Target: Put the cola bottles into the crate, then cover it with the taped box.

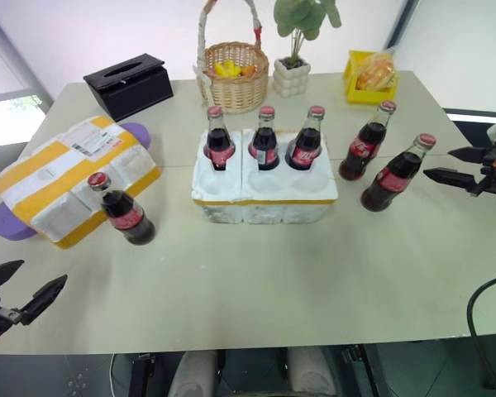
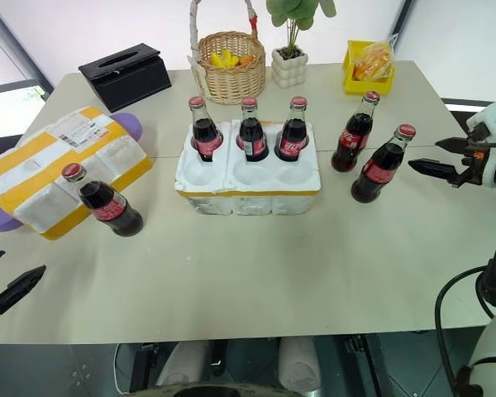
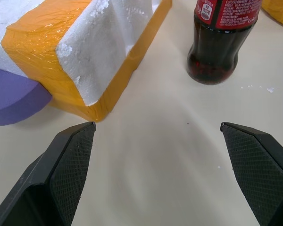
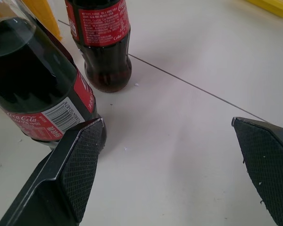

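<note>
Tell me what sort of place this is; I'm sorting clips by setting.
Probably an office or lab room set up for a tabletop demo: a plain pale table by a window, with a black tissue box, a fruit basket and a potted plant.

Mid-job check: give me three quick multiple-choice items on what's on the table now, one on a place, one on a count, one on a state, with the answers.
1. Where is the lone bottle on the robot's left?
A. In the basket
B. On the table in front of the taped box
C. On top of the black tissue box

2. How many bottles stand in the crate?
A. Three
B. Five
C. None

3. How is the right tool?
A. Shut on a bottle
B. Open, holding nothing
C. Shut on the crate

Answers:
1 B, it stands on the table just before the box.
2 A, the back row is filled and the front wells are bare.
3 B, its fingers stand apart beside the nearest bottle.
</note>
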Available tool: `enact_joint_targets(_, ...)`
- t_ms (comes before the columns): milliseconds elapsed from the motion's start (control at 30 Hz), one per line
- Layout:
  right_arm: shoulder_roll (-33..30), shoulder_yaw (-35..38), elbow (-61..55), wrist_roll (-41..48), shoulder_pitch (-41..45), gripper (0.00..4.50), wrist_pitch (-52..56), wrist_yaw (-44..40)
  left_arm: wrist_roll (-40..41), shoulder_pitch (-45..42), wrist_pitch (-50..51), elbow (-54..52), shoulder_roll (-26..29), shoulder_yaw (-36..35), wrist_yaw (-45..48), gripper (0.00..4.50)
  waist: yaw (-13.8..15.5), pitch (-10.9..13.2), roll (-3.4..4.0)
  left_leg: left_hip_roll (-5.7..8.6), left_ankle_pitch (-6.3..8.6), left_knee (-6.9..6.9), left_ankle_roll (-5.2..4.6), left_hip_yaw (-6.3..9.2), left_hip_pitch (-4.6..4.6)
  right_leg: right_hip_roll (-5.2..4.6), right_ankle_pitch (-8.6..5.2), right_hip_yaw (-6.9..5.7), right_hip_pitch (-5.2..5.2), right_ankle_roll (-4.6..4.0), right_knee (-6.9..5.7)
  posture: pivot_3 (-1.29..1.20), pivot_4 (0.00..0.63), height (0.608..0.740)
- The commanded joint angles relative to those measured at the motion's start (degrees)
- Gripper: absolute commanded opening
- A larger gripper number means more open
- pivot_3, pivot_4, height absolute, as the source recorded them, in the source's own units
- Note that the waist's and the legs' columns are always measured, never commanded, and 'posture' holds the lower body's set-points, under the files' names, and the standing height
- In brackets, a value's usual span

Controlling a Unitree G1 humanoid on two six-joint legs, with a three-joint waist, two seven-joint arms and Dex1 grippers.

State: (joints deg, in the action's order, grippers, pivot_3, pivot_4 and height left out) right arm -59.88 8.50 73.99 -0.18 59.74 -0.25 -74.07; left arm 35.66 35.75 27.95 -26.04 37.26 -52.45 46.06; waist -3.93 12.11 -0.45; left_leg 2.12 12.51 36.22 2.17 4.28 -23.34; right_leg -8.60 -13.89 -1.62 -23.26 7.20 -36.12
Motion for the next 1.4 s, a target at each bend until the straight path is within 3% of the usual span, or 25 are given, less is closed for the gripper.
enact_joint_targets(33,-1.27,1.40,-0.26,1.13,1.27,4.50,-0.05,-0.06,0.18,0.28,-0.49,-1.12,0.08,-0.99,-0.38,4.45,0.01,0.00,0.00,0.00,0.00,0.00,0.00,0.00,0.00,0.00,0.00,0.00,0.00,0.00,0.00,0.00,0.150,0.740)
enact_joint_targets(533,-1.28,2.48,-0.48,2.07,0.21,4.50,0.77,0.73,-0.27,-0.14,0.49,0.38,1.02,-1.63,-0.24,4.45,0.00,0.00,0.00,0.00,0.00,0.00,0.00,0.00,0.00,0.00,0.00,0.00,0.00,0.00,0.00,0.00,0.150,0.740)
enact_joint_targets(667,-1.24,2.42,-0.49,1.98,-0.12,4.50,0.59,0.59,2.02,-1.40,1.46,-0.19,1.37,-2.19,-0.09,4.45,0.00,0.00,0.00,0.00,0.00,0.01,0.00,0.00,0.00,0.00,0.00,0.00,0.00,0.00,-0.01,0.00,0.150,0.740)
enact_joint_targets(867,-1.96,1.71,-0.93,1.43,1.34,4.50,0.85,-0.64,11.65,-3.47,6.58,-1.72,0.87,-5.09,-1.14,4.45,-0.05,0.00,0.00,0.00,0.00,0.01,0.00,0.01,0.00,0.00,0.00,0.00,0.00,0.00,-0.01,0.00,0.150,0.740)
enact_joint_targets(1033,-4.02,1.64,-1.50,1.66,3.95,4.50,2.06,-3.47,12.82,-1.90,7.21,-3.64,1.73,-4.08,0.40,4.45,-0.01,0.02,0.04,0.00,0.00,-0.01,0.00,-0.03,-0.01,0.00,0.00,0.03,-0.04,0.00,-0.01,0.00,0.150,0.740)
enact_joint_targets(1400,-8.25,0.67,-6.96,3.70,9.08,4.50,5.88,-16.72,11.15,-8.48,6.59,-1.29,5.21,2.23,0.52,4.45,-0.01,0.01,0.05,-0.02,0.00,-0.02,0.01,-0.10,0.00,0.00,0.00,0.07,-0.06,0.00,-0.02,0.00,0.150,0.740)
